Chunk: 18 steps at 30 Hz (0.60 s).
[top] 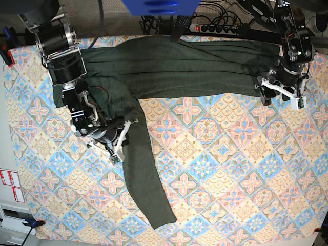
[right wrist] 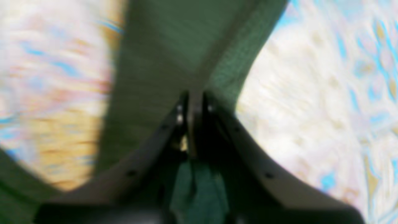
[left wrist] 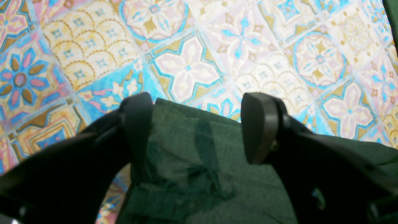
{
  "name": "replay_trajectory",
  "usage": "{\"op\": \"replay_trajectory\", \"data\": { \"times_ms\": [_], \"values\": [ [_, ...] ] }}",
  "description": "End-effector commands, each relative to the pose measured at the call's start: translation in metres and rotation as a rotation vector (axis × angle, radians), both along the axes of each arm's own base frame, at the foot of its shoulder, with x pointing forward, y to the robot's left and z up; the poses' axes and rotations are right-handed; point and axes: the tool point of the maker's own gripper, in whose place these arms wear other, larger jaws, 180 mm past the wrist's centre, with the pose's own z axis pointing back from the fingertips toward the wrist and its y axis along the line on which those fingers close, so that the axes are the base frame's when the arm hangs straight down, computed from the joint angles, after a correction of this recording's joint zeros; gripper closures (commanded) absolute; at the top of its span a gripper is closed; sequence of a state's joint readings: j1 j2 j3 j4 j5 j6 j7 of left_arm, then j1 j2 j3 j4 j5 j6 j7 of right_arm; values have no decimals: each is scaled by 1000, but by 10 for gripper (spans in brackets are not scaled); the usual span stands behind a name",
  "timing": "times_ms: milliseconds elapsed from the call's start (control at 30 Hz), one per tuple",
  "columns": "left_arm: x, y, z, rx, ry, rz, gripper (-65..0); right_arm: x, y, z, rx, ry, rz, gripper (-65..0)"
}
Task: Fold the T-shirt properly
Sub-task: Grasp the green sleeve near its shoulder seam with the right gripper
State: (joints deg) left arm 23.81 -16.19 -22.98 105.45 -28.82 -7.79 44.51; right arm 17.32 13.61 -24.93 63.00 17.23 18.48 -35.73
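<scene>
Shirt (top: 169,69): one, dark olive-green knit, thin and soft, heathered, no print; body lies in a wide band along the far side of the cloth, one long sleeve (top: 146,174) runs down toward the near edge.
Shirt surface: shallow lengthwise creases across the body; a darker fold shadow on the corner seen in the left wrist view (left wrist: 199,161).
Table cloth (top: 230,169): one, flat, printed with pastel tile medallions in blue, yellow and pink.
Left gripper (top: 279,89): fingers (left wrist: 259,127) dark, smooth, rounded pads; jaws spread wide over the shirt's end corner, nothing between them pinched.
Right gripper (top: 117,143): jaws closed tight on a fold of the shirt (right wrist: 174,56) near where the sleeve meets the body; the wrist view is blurred.
Power strip (top: 215,28): one, beyond the far edge, with cables.
</scene>
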Motion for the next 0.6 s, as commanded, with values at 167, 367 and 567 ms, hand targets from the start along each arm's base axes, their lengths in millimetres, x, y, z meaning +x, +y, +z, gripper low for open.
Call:
{"op": "replay_trajectory", "data": {
  "times_ms": [167, 367, 567],
  "values": [
    [12, 2, 14, 14, -52, -10, -407, -13, 1, 46, 31, -90, -13, -3],
    [16, 1, 16, 14, -62, -12, -407, -58, 14, 73, 52, -130, 22, -3],
    [14, 2, 11, 8, -49, -7, -407, -115, 30, 74, 87, -103, 61, -3]
  ]
}}
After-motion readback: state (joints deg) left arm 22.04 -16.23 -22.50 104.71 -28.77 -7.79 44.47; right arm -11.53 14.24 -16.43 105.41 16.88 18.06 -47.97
